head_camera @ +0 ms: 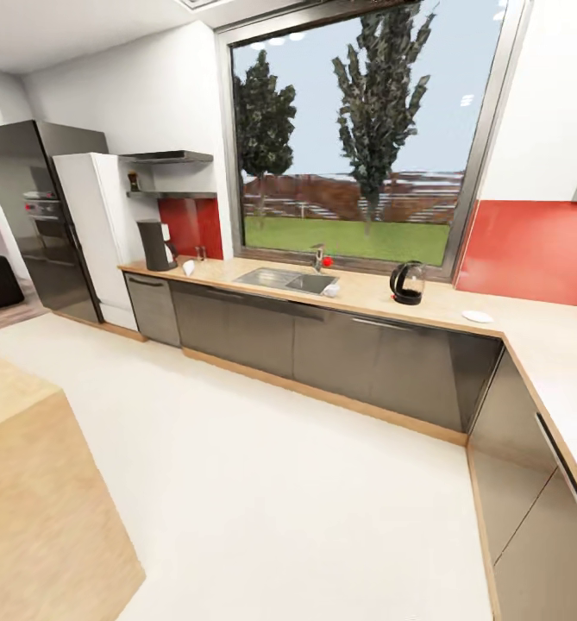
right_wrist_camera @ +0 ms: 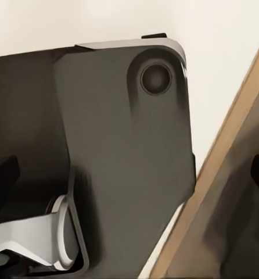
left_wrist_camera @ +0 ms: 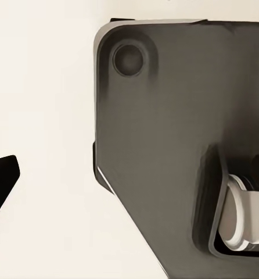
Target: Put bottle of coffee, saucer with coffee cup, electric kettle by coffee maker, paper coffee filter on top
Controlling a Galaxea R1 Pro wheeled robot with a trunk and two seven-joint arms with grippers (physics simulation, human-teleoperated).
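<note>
The electric kettle (head_camera: 407,283) stands on the worktop (head_camera: 366,297) at one o'clock, the saucer (head_camera: 477,316) at two, both well apart from the coffee maker (head_camera: 154,245) at eleven. Tool states cannot be told. A hasty approach risks clipping the island (head_camera: 29,483).

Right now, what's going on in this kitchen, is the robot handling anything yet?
Nothing is being handled yet; the robot stands back on the floor, facing the countertop. The coffee maker stands at the counter's left end, and a small dark bottle sits on the shelf above it. The kettle is right of the sink, with the saucer further right near the corner. The wrist views look down at the robot's own dark base and the floor, so the state of either end effector can't be told.
</note>
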